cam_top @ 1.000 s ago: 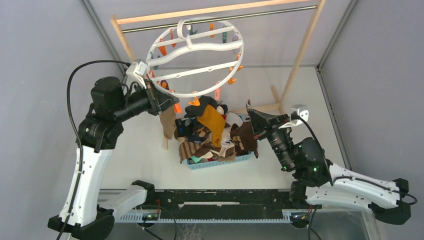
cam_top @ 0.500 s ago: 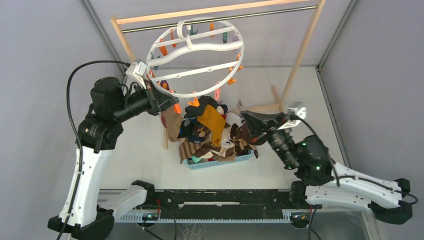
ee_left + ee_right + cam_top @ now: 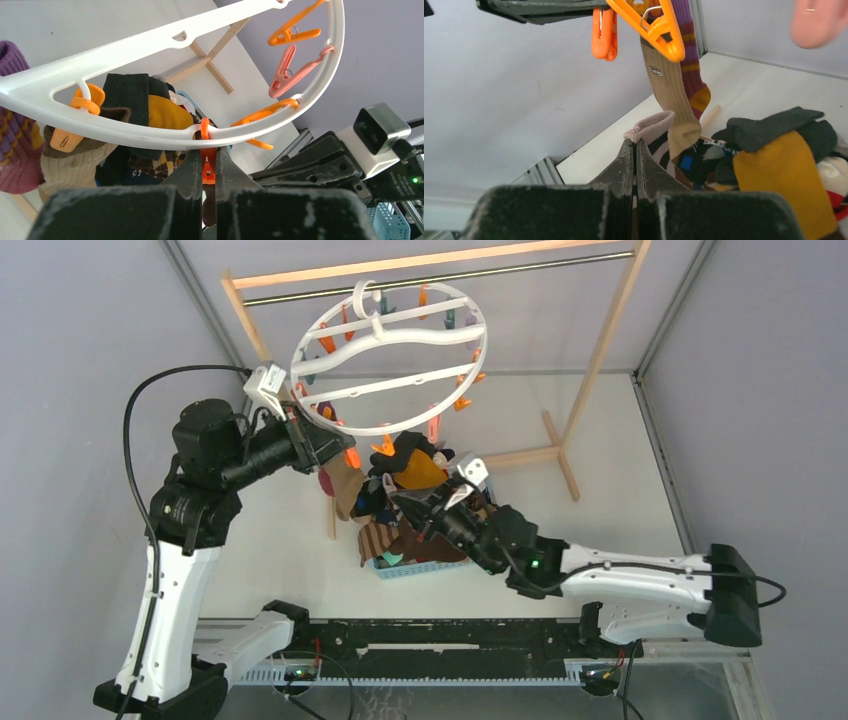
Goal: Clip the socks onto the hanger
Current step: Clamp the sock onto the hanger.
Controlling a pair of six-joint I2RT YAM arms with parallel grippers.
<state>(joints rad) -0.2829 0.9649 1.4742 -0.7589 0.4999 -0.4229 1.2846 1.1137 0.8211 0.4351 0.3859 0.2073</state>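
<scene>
Right arm (image 3: 610, 575) now reaches over the basket (image 3: 415, 568), right fingers (image 3: 621, 170) pinching a brown sock (image 3: 651, 125) by its pale cuff; left fingers (image 3: 190, 172) squeeze an orange clothespin (image 3: 207, 170) on the hanger (image 3: 125, 132). Lifting could slip that shallow cuff hold.

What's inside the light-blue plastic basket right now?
Mixed socks, mustard, brown and black, fill the light-blue plastic basket past its rim. The right claw, shut on a pale-cuffed brown sock, covers part of the heap; lower socks and the floor are hidden.

A lab test cell: plain grey panel walls (image 3: 70, 340), metal corner posts (image 3: 200, 300), white tabletop (image 3: 620, 470).
</scene>
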